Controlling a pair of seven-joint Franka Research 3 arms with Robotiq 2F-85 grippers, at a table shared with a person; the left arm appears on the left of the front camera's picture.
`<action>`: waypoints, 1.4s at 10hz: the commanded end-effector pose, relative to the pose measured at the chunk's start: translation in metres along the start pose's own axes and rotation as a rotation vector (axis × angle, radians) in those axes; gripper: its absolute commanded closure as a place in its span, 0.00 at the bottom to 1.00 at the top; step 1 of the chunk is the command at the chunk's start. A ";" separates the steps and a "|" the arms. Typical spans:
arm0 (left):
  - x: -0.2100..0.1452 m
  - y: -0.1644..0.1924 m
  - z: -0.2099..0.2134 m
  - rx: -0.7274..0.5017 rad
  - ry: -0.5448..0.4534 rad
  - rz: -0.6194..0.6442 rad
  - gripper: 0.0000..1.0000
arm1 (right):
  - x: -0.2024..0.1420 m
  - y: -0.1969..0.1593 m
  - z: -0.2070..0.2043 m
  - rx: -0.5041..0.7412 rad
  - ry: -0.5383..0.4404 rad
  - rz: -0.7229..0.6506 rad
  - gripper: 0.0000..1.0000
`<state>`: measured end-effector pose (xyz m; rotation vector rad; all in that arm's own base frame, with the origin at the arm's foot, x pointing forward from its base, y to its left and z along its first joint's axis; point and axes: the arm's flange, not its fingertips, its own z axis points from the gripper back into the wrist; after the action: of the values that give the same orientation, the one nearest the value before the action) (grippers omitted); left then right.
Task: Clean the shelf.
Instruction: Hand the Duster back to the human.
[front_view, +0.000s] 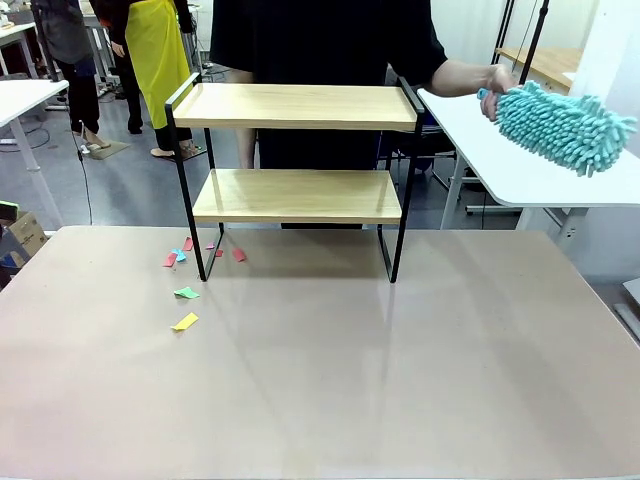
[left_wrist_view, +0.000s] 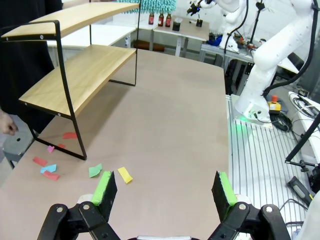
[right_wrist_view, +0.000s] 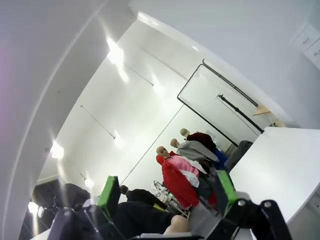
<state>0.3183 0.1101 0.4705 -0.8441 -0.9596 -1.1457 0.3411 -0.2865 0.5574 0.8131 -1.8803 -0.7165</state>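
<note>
Front view: the shelf (front_view: 297, 170) stands upright at the far middle of the brown table (front_view: 330, 380), its four black legs on the tabletop. Both wooden boards are bare. A person in black stands just behind it; the person's hand (front_view: 495, 82) is out to the picture's right, gripping a teal fluffy duster (front_view: 562, 125) that hangs above a white side table (front_view: 520, 170), well apart from the shelf. Small paper scraps (front_view: 186, 292) lie on the table by the shelf's left front leg — red and blue ones near the leg, a green and a yellow one a little nearer the camera.

Left wrist view: the left gripper (left_wrist_view: 164, 190) hovers above the brown table, jaws spread wide, nothing between the green pads (left_wrist_view: 104, 187). The shelf (left_wrist_view: 80, 70) sits at upper left, seen from its end, lower board and top board both bare. The scraps (left_wrist_view: 95, 170) lie on the table between the gripper and the shelf's near leg: a yellow and a green piece closest to the left finger, red, blue and pink ones farther left, some under the lower board. The teal duster (left_wrist_view: 155, 5) shows at the top edge past the top board. The other white arm (left_wrist_view: 272, 65) stands at right, beside the table's edge.

Right wrist view: the right gripper (right_wrist_view: 165, 192) points up and away from the table — jaws wide apart, empty. Behind the pads (right_wrist_view: 108, 190) are a white wall and ceiling with lights, and a white tabletop (right_wrist_view: 280, 170) at right.
</note>
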 end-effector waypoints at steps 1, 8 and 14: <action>0.001 -0.001 -0.002 0.005 -0.030 -0.014 0.00 | 0.005 0.007 0.002 0.013 -0.013 0.005 0.00; 0.001 -0.001 -0.002 0.005 -0.030 -0.014 0.00 | 0.005 0.007 0.002 0.013 -0.013 0.005 0.00; 0.001 -0.001 -0.002 0.005 -0.030 -0.014 0.00 | 0.005 0.007 0.002 0.013 -0.013 0.005 0.00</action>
<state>0.3182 0.1100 0.4707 -0.8443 -0.9601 -1.1462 0.3373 -0.2857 0.5640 0.8127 -1.8951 -0.7069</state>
